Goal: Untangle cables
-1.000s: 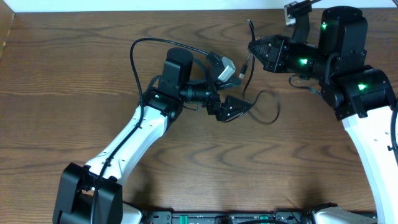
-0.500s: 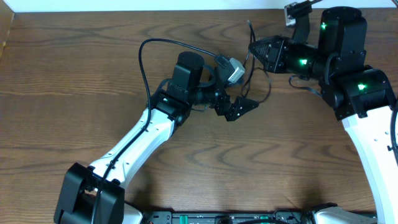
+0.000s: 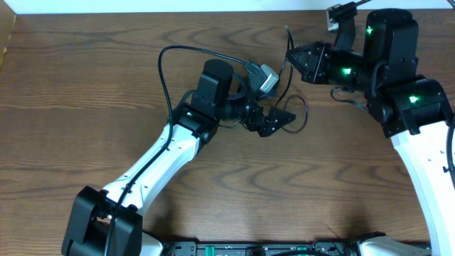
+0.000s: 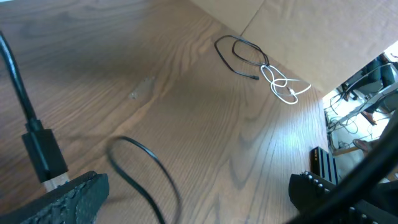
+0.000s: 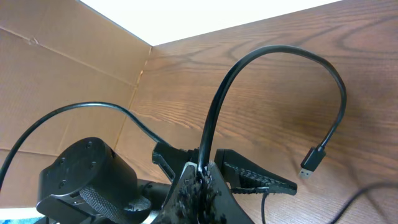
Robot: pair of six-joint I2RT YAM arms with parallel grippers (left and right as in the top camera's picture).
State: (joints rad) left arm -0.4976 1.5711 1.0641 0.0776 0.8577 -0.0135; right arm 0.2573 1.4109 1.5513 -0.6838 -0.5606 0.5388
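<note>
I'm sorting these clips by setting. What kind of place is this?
Probably a robotics lab workstation rather than a home. A left arm and a right arm stand at a wood-grain table, and cardboard panels stand along its edge.

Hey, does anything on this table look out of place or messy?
The black cord and white cord lie tangled near the far edge of the table, away from the black cable pinched in the right end effector.
</note>
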